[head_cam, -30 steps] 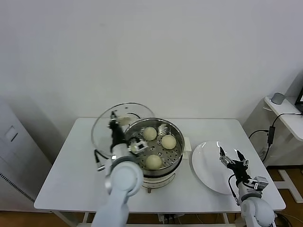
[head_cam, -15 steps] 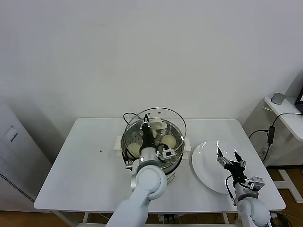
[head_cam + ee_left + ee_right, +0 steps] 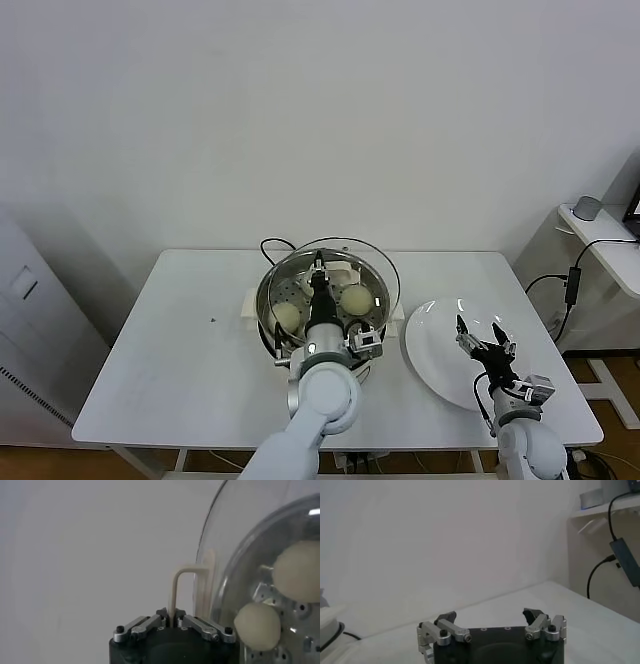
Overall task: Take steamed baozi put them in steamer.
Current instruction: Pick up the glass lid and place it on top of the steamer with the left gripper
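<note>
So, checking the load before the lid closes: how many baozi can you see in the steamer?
2: one baozi toward the robot's left, another toward its right, both inside the steamer. The left gripper and glass lid may hide more.

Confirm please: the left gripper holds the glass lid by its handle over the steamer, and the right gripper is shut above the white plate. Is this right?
Not quite. The right gripper is open, not shut, as the right wrist view shows. The rest holds: the left gripper holds the glass lid by its handle over the steamer, beside the white plate.

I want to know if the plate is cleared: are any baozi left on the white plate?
No: in the head view the white plate is bare, and the baozi that show lie inside the steamer.
</note>
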Controlling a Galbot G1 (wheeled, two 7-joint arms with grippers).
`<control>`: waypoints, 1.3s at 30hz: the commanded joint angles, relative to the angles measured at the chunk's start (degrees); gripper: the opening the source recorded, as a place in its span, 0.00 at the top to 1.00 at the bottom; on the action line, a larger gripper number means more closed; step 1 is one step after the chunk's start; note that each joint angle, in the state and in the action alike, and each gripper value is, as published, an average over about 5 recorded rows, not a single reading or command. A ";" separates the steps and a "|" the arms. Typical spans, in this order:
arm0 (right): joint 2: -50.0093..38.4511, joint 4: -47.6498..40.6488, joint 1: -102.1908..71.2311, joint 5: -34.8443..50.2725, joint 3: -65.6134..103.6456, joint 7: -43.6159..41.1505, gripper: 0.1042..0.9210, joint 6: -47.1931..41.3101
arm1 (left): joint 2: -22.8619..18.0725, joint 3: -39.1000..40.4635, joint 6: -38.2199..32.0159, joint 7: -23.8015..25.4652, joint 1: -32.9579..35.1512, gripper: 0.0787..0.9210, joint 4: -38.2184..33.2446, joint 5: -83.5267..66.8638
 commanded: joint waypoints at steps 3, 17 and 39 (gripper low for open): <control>-0.24 0.26 -0.13 0.19 0.06 -0.06 0.12 0.14 | -2.82 -0.30 2.81 0.36 1.06 0.94 2.44 7.44; -0.07 0.55 -0.57 0.40 0.07 -0.11 0.12 0.32 | -2.82 -0.65 2.81 1.60 1.74 0.94 3.09 8.81; -0.14 0.13 -0.72 0.63 0.21 -0.23 0.12 0.60 | -2.82 -1.27 2.81 2.46 1.09 0.94 3.93 6.81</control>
